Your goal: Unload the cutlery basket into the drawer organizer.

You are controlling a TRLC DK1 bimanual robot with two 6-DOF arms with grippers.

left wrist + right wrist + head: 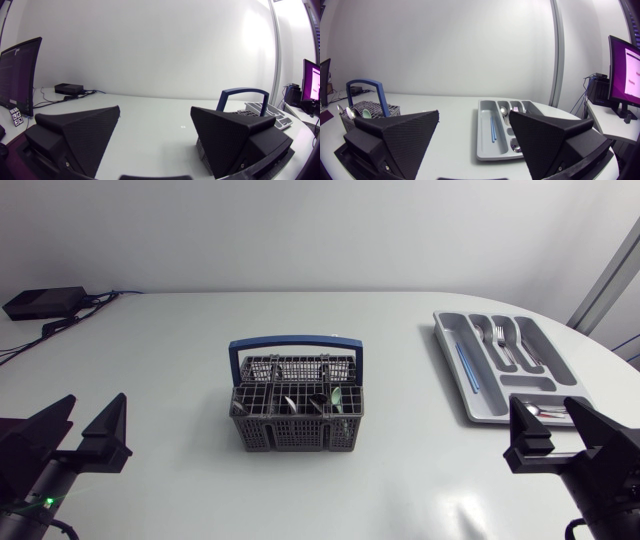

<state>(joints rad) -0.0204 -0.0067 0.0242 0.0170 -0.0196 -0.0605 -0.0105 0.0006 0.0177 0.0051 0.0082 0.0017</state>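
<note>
From above, the job looked partly done. The drawer organizer (447, 350) lay on the right of the table (160, 350), towards the far side. It already held forks (503, 340) in its middle slots, two thin blue sticks (467, 366) in its long left slot and what looked like a spoon (545, 412) in the near crosswise slot. The cutlery basket (296, 420) stood upright in the middle of the table with its blue handle (296, 340) up. A few pieces showed in its near compartments, so I judged there was more to unload; how many I could not tell. The left gripper (96, 402) sat at the near left, well apart from the basket, its fingers spread wide and holding nothing. The right gripper (543, 406) sat at the near right, just as wide and empty, its fingers just beside the near end of the organizer.

From the left wrist, the left gripper (155, 116) gaped over bare table. The basket (234, 114) stood ahead and off to the right, mostly hidden behind the right finger, with only the handle rising clear. The organizer (261, 106) lay beyond it.

From the right wrist, the right gripper (474, 114) stood open with nothing between its fingers. The organizer (481, 135) lay straight ahead, running away between the two fingers, and the blue sticks were plain in it. The basket (372, 107) stood well off to the left, beyond the left finger, with spoon bowls poking above its rim. To my eye neither arm was yet placed to lift anything out.
</note>
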